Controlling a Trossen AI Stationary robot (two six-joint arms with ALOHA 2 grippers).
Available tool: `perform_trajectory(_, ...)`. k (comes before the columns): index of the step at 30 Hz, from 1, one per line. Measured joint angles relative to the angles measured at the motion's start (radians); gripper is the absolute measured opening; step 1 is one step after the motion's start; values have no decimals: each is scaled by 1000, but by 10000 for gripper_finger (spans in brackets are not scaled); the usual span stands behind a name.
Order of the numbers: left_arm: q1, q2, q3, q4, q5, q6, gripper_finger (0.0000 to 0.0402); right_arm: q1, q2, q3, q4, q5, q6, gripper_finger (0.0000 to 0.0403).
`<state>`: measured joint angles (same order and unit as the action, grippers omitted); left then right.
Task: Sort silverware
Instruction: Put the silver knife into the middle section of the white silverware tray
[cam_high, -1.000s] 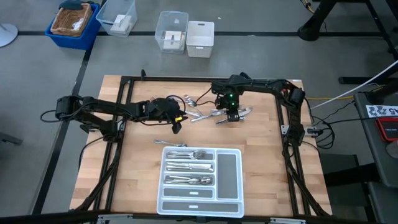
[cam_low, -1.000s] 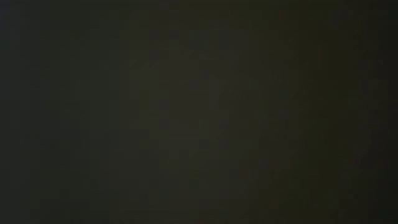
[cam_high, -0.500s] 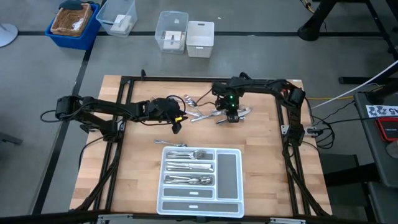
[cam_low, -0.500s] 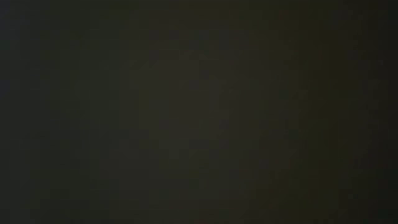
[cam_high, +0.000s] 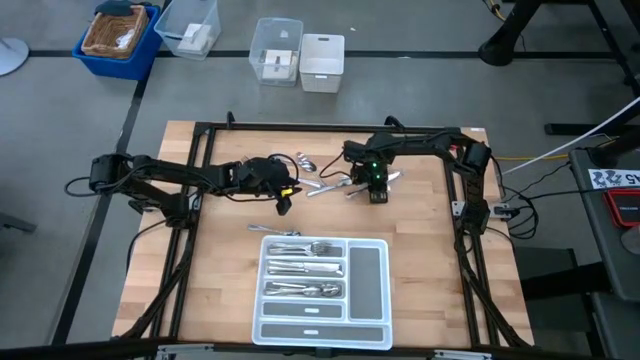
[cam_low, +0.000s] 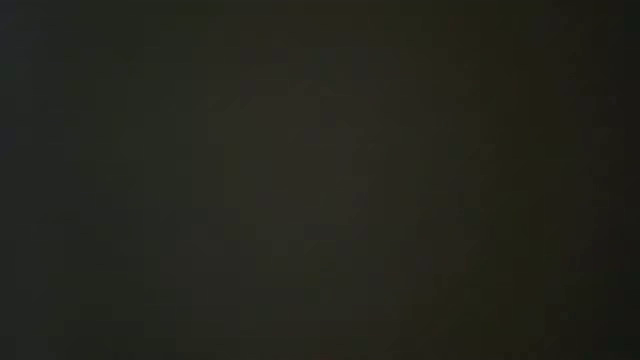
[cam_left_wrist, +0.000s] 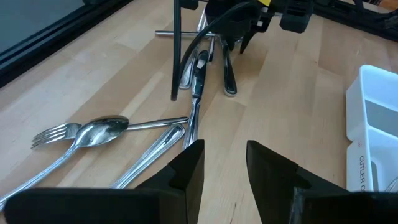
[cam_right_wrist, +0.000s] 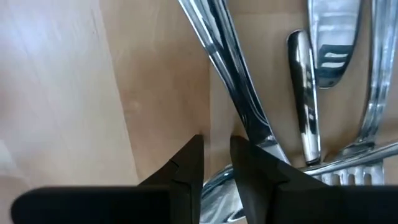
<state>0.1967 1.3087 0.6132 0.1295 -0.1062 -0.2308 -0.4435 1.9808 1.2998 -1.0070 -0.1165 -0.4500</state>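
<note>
The loose silverware (cam_high: 325, 182) lies in a pile on the far middle of the wooden table. In the left wrist view the silverware (cam_left_wrist: 193, 93) shows a fork, a spoon and several handles. A single piece (cam_high: 275, 232) rests on the wood just beyond the white tray (cam_high: 368, 280), whose three left compartments hold sorted pieces. My left gripper (cam_high: 283, 203) (cam_left_wrist: 225, 163) hovers open at the pile's left end. My right gripper (cam_high: 378, 195) (cam_right_wrist: 216, 158) points down at the pile's right end, its fingers a narrow gap apart over a spoon's bowl and wood beside a long handle (cam_right_wrist: 239, 99). My right gripper comes from above, pointing down. One of its fingers (cam_right_wrist: 255, 168) stands right beside the long handle (cam_right_wrist: 249, 124), which lies flat on the table. I cannot tell whether it touches it. Nothing shows between the fingers but wood and silverware.
The black frame rail (cam_high: 200, 130) runs around the table. Beyond the far edge, on the floor, stand a blue basket (cam_high: 120, 35), clear bins (cam_high: 277, 50) and a white bin (cam_high: 322, 62). The low view is wholly dark. Bare wood lies left and right of the tray.
My right gripper has moved a little toward the table's near edge over the right end of the pile. The left arm has kept still.
</note>
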Motion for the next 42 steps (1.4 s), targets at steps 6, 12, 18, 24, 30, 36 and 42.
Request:
perform_trajectory(6, 0, 0, 0, -10, 0, -2, 109, 23, -15, 3, -26, -6, -9, 85)
perform_trajectory(12, 0, 0, 0, -17, 0, -5, 109, 40, -15, 54, -23, 6, -36, 85)
perform_trajectory(18, 0, 0, 0, -17, 0, -10, 109, 37, -15, 60, 20, 69, -58, 85)
perform_trajectory(24, 0, 0, 0, -18, 0, -10, 109, 37, -13, 60, 38, 99, -108, 85)
perform_trajectory(30, 0, 0, 0, -17, 0, -9, 109, 37, -12, 40, 42, 92, -107, 85)
perform_trajectory(36, 0, 0, 0, -18, 0, -9, 109, 37, -19, -31, 66, 77, -107, 85)
perform_trajectory(42, 0, 0, 0, -19, 0, -9, 109, 37, -17, -54, 100, 97, -107, 85)
